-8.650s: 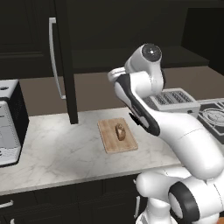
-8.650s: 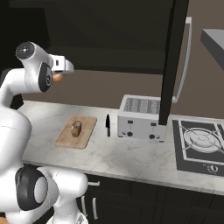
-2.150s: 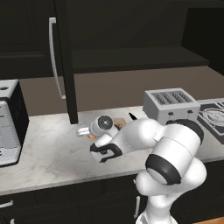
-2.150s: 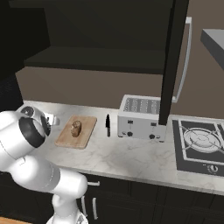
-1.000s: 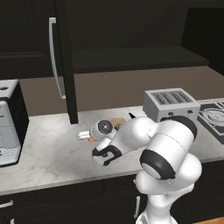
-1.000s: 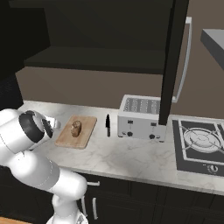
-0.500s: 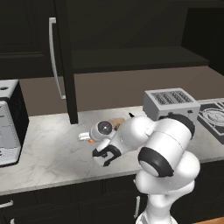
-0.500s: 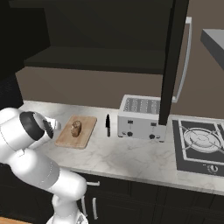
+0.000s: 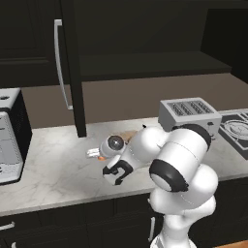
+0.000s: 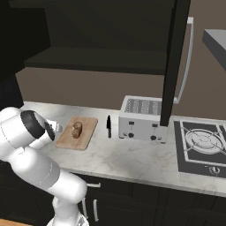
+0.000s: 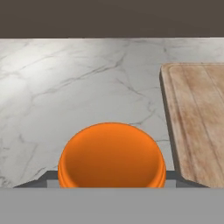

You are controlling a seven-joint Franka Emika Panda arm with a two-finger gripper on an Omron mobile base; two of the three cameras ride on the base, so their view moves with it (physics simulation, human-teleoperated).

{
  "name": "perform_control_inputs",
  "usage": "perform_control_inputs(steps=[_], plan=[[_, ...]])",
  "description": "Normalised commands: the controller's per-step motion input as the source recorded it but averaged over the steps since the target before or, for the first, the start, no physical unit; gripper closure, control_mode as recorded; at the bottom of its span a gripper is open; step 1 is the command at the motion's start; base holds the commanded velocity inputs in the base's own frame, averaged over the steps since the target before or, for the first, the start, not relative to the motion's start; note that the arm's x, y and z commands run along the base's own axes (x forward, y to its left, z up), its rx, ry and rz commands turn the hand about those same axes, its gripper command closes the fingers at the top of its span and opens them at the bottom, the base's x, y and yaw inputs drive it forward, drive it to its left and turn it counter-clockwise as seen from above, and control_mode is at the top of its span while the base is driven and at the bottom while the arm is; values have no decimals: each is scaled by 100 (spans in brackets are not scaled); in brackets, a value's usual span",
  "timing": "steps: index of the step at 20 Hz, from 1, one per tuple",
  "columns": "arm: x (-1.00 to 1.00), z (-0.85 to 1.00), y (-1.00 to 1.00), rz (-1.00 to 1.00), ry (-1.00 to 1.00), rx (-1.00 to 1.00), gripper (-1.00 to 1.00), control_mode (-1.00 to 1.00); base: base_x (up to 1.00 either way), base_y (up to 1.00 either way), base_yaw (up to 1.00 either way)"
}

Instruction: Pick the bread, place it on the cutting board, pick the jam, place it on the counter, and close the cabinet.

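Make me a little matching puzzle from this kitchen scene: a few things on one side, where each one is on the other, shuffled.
Things:
1. bread
2. jam
3. toaster
4. knife

Places:
A. between the gripper fingers
B. on the cutting board
C. lying between board and toaster
D. on the counter beside the stove

Pairs: 1-B, 2-A, 3-D, 4-C

the jam (image 11: 112,155) is a solid bright orange, and the counter (image 11: 65,87) is white-grey stone run through with thin darker veins. the cutting board (image 11: 201,118) is light brown wood with long streaks of grain, and the bread (image 10: 77,129) on it looks mottled brown, though it is too small to make out more. the cabinet (image 10: 174,62) is near black with a silver bar handle (image 9: 59,63), and the toaster (image 10: 142,118) is silver-grey.
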Motion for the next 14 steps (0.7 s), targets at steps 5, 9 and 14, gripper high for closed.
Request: perform_control_inputs(steps=[5, 9, 14], plan=[[0, -19, 4, 0, 0, -1, 100, -100, 0, 0, 0], [0, -20, 3, 0, 0, 0, 100, -100, 0, 0, 0], [0, -20, 4, 0, 0, -1, 100, -100, 0, 0, 0]])
